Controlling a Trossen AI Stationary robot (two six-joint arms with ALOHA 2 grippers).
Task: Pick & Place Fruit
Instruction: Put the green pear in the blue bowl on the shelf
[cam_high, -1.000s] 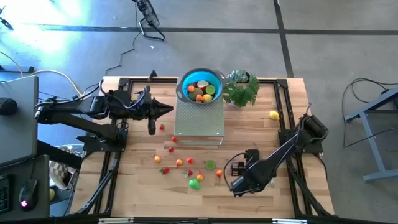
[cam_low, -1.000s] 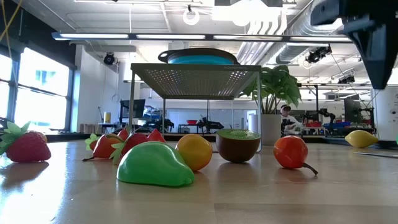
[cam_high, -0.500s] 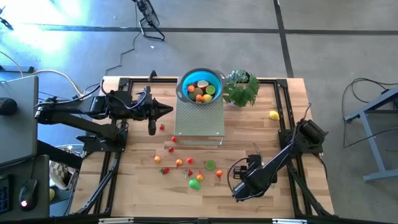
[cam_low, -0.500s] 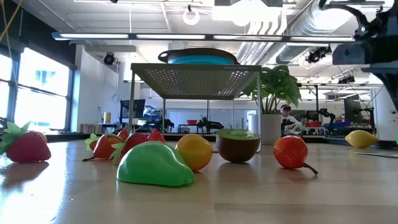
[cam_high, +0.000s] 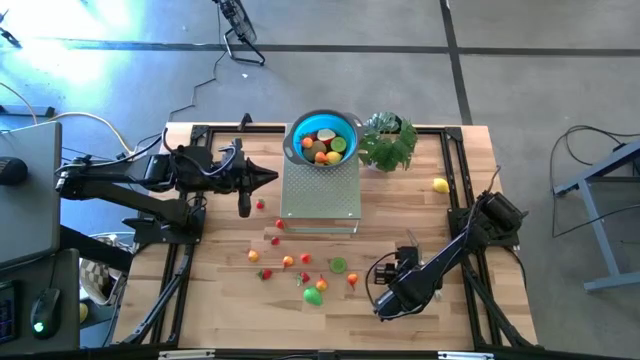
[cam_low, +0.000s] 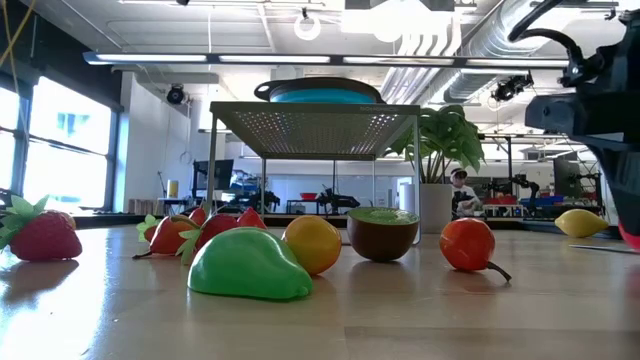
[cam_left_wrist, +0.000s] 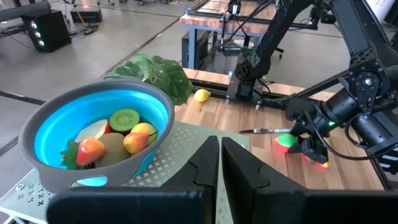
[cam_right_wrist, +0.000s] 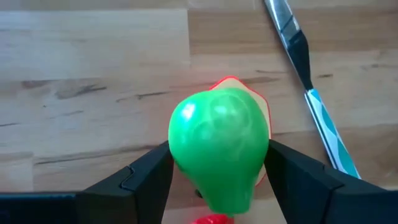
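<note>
Moved since earlier: right arm has swung in and dropped lower over the near right part of the table (cam_high: 220, 310); left arm and loose fruit are unchanged.
Right gripper (cam_right_wrist: 217, 165): closing around a green fruit (cam_right_wrist: 217, 134) with a red part behind it, one dark finger on each flank.
Green fruit's place: on the wood, beside the knife (cam_right_wrist: 298, 50), well apart from the blue bowl (cam_high: 295, 135).
Left gripper (cam_high: 268, 177): fingers pressed together, empty, hovering just left of the metal rack (cam_high: 320, 190).
Bowl: sits on the rack and already holds several fruits.
Other fruit (cam_high: 305, 275): scattered on the table in front of the rack.
Step in hand: likely grasping the green fruit for the bowl.
How to do it well: lift straight up before travelling, so the fruit clears the knife and the loose pieces; rise above the rack's edge and the bowl's rim; let go only once centred over the bowl, low enough that the fruit does not bounce out.
Risk: the fruit is round and smooth, so it may slip.
</note>
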